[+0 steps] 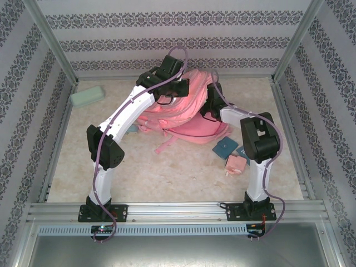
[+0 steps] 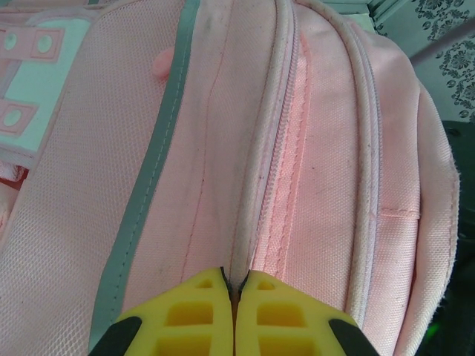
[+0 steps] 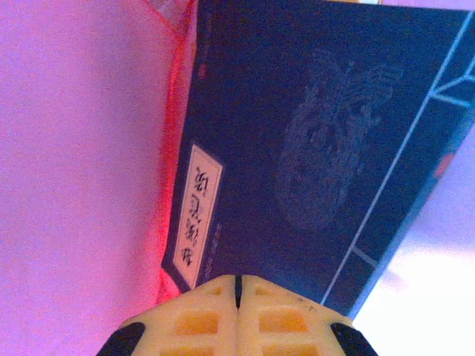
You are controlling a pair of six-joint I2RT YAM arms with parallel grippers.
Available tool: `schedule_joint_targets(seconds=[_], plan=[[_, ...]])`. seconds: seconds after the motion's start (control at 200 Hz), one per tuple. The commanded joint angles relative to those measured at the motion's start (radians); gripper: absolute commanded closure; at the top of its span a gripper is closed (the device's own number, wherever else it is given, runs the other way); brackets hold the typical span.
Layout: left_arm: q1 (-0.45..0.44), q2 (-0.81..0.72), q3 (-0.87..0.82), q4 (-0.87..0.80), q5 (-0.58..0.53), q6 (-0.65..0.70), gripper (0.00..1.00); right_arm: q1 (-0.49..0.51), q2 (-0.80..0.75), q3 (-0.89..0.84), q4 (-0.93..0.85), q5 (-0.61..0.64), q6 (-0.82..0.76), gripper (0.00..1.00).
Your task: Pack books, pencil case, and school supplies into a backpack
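Pink backpack point(image 1: 189, 105) lies far-centre on worktop point(image 1: 167, 172); left tool point(image 2: 235, 288) is pinched shut on its zip seam point(image 2: 276, 185). Right tool point(image 3: 237, 285), closed & empty, sits at navy book point(image 3: 312, 148) inside it. Push book deeper slowly, w/ seam lifted.

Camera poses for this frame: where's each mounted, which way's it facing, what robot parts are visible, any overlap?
Top external: above and behind the bases, facing down on the table; both arms show, reaching to the backpack.
Left wrist: on the left arm, looking along the closed left end effector at the backpack's zipper seam.
Right wrist: on the right arm, looking past the closed right end effector at a navy book against pink fabric.
Shared: top and left wrist both see the backpack's outside.
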Motion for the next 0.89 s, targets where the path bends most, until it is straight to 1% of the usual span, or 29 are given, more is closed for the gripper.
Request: schedule_joint_targets(seconds=[0.0, 0.02, 0.025, 0.03, 0.045, 0.23, 0.37, 0.48, 0.605, 0.684, 0.749, 0.804, 0.849, 0.889], plan=[[0.012, -0.068, -0.004, 0.075, 0.021, -0.020, 1.00, -0.001, -0.001, 0.011, -0.025, -0.025, -0.007, 0.83], [0.012, -0.071, -0.008, 0.075, 0.016, -0.016, 1.00, -0.002, -0.010, 0.004, -0.025, -0.023, -0.011, 0.77], [0.012, -0.071, -0.010, 0.075, 0.015, -0.015, 1.00, -0.002, -0.010, 0.004, -0.025, -0.023, -0.011, 0.77], [0.012, -0.073, -0.010, 0.075, 0.015, -0.015, 1.00, -0.001, -0.015, 0.000, -0.024, -0.022, -0.013, 0.74], [0.013, -0.075, -0.014, 0.075, 0.013, -0.015, 1.00, -0.002, -0.024, -0.007, -0.025, -0.020, -0.017, 0.72], [0.030, -0.104, -0.071, 0.099, 0.020, -0.015, 1.00, -0.006, -0.172, -0.111, -0.062, 0.014, -0.073, 0.53], [0.040, -0.125, -0.118, 0.126, 0.033, -0.017, 1.00, -0.007, -0.296, -0.195, -0.116, 0.037, -0.117, 0.49], [0.045, -0.131, -0.137, 0.139, 0.049, -0.019, 1.00, -0.019, -0.381, -0.261, -0.169, 0.049, -0.135, 0.49], [0.046, -0.139, -0.165, 0.156, 0.070, -0.011, 1.00, -0.043, -0.518, -0.363, -0.234, 0.080, -0.158, 0.50], [0.046, -0.140, -0.180, 0.155, 0.080, 0.002, 1.00, -0.061, -0.625, -0.409, -0.331, 0.127, -0.205, 0.49], [0.047, -0.146, -0.201, 0.159, 0.085, 0.009, 1.00, -0.089, -0.710, -0.432, -0.446, 0.180, -0.245, 0.48], [0.047, -0.152, -0.226, 0.171, 0.093, 0.012, 1.00, -0.119, -0.774, -0.448, -0.540, 0.224, -0.286, 0.45], [0.047, -0.156, -0.247, 0.182, 0.100, 0.013, 1.00, -0.161, -0.830, -0.464, -0.630, 0.264, -0.328, 0.45], [0.047, -0.159, -0.264, 0.190, 0.108, 0.011, 1.00, -0.186, -0.859, -0.473, -0.674, 0.287, -0.347, 0.45]])
